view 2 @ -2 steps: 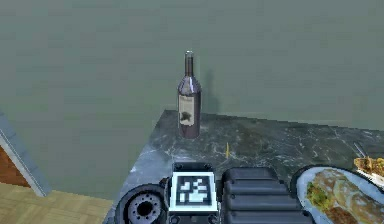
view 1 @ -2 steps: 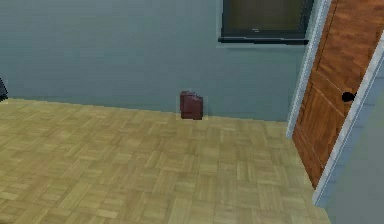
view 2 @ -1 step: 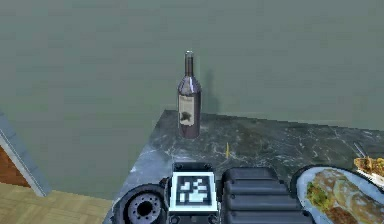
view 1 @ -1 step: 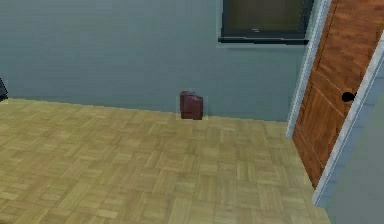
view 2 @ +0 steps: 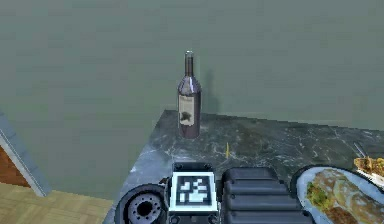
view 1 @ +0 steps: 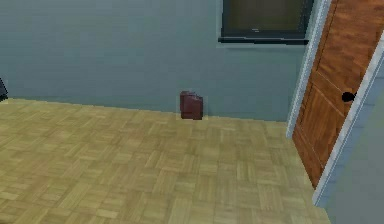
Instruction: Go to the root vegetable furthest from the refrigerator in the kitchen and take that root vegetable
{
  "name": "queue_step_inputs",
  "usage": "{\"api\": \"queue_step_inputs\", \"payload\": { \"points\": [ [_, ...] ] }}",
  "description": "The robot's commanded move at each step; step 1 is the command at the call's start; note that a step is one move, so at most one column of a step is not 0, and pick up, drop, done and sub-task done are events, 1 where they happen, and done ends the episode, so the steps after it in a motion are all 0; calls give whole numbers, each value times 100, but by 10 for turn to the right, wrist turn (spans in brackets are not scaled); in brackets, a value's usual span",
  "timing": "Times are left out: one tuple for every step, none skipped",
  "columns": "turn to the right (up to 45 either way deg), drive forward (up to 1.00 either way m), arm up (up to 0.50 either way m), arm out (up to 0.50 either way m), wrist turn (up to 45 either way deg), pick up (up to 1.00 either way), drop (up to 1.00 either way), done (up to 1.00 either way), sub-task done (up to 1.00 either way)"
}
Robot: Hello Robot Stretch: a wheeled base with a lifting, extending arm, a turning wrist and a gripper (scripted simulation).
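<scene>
The gripper's (view 2: pixel 146 207) dark body sits at the arm side view's bottom edge. Its far end is unclear, so I cannot tell whether it holds anything. A plate (view 2: pixel 302 183) of pale food lies at lower right, where I cannot pick out the root vegetable.

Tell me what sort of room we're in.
Probably a kitchen or dining area in a house. A dark stone countertop carries a bottle and a plate of food, and the forward view has a parquet floor and wooden door.
</scene>
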Motion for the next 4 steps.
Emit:
{"api": "queue_step_inputs", "payload": {
  "points": [
    [0,0,0,0,450,0,0,0,0],
    [0,0,0,0,360,0,0,0,0],
    [0,0,-12,0,0,0,0,0,0],
    [0,0,0,0,0,100,0,0,0]
  ]
}}
